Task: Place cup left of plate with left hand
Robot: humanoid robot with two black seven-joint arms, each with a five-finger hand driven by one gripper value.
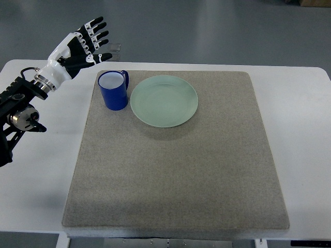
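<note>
Top view, steeply down on a white desk [305, 134] covered for the most part by a grey felt-like mat [176, 170].

Blue cup [114, 89] upright on the far-left part of the mat, white inside, handle turned toward the right and rear. Just left of the pale green plate [164, 100], the two very close; whether touching or barely apart, hard to tell. Plate flat on the mat, nothing on it.

Left hand [81, 45] up at the far-left corner, above the desk edge, reached by its arm [20, 103] from the picture's left edge. White palm shell, black fingers [98, 33] with white segments. Fingers released and spread, stretched out toward the right, grasping nothing. Thumb [101, 57] extended toward the cup, close to its rim but apart from it. No contact with the cup.

Black wrist and forearm hardware with a metal joint and cables over the left side of the desk.

Small clear object [115, 50] beyond the desk's far edge, behind the fingers, too faint to identify. Grey floor [217, 26] past the desk.
</note>
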